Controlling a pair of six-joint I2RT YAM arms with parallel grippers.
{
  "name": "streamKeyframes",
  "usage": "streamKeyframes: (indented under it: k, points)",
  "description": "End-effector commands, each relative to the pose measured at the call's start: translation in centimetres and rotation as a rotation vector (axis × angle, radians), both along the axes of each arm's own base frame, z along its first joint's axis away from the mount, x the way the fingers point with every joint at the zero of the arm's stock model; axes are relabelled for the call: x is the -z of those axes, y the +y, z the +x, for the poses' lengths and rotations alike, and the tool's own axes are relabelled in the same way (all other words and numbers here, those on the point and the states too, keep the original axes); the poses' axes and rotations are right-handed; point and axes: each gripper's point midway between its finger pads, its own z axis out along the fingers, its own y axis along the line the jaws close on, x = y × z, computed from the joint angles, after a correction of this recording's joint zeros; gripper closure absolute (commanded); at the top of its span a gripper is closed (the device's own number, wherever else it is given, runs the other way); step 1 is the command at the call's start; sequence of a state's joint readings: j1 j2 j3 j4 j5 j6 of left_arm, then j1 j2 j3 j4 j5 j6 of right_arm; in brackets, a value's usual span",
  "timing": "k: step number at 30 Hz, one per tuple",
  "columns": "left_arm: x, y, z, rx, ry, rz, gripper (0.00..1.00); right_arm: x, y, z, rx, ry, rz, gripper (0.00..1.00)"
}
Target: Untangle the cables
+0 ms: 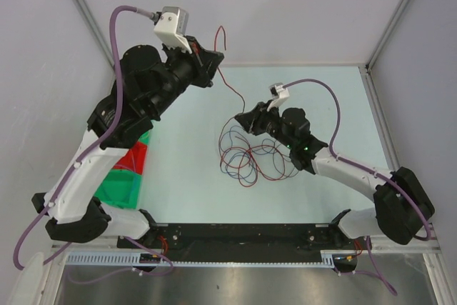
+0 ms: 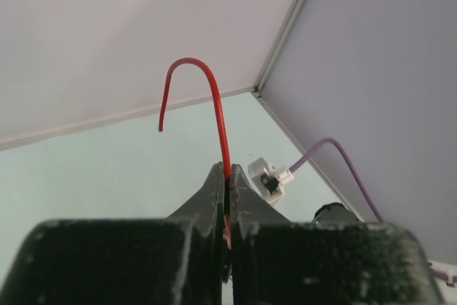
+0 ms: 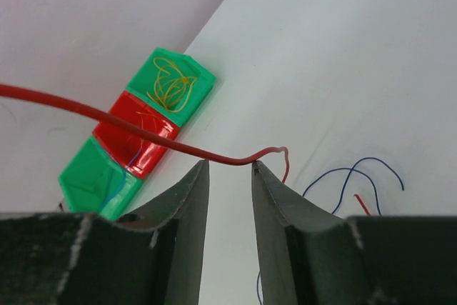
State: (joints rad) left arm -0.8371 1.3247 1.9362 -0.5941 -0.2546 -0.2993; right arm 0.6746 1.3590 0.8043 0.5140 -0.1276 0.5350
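- Cables (image 1: 250, 156): a loose tangle of thin red, maroon, blue and purple wires lies on the pale table (image 1: 186, 176), right of centre, directly below and just near of the right gripper (image 1: 241, 121).
- Red cable (image 1: 230, 85): one strand is drawn out of the tangle; it runs from the pile up and left to the left gripper (image 1: 214, 55), raised at the far side of the table, and its free end curls over beyond the fingertips like a hook.
- Left gripper, wrist view (image 2: 227, 176): jaws pressed together, clamped on the red cable (image 2: 221, 130), which emerges straight up from between the tips.
- Right gripper, wrist view (image 3: 230, 173): jaws stand partly apart with a clear gap. The red cable (image 3: 214, 155) crosses just in front of the tips, from the upper left to a small kink on the right; it is not pinched, and whether it touches a tip cannot be told.
- Blue strands (image 3: 353, 176) lie on the table to the right of the right fingers.
- Bins (image 3: 136, 137): a row of green, red and green trays sits at the left edge; the far green one holds yellow wires (image 3: 171, 89).
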Motion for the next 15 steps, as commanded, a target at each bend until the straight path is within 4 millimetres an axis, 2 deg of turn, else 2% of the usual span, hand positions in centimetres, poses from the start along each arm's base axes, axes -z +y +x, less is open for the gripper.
streamKeyframes:
  k: [1, 3, 15]
  points:
    - [-3.5, 0.3, -0.5, 0.019, -0.043, -0.082, 1.0, -4.0, -0.3, 0.2, 0.07, -0.155, -0.058, 0.65]
    - [-3.6, -0.1, -0.4, 0.027, -0.042, -0.085, 1.0, -4.3, 0.1, 0.1, 0.063, -0.176, -0.08, 0.64]
    - [-4.8, 0.0, -0.6, 0.039, -0.058, -0.098, 1.0, -5.3, -0.9, 0.6, 0.246, -0.244, -0.181, 0.64]
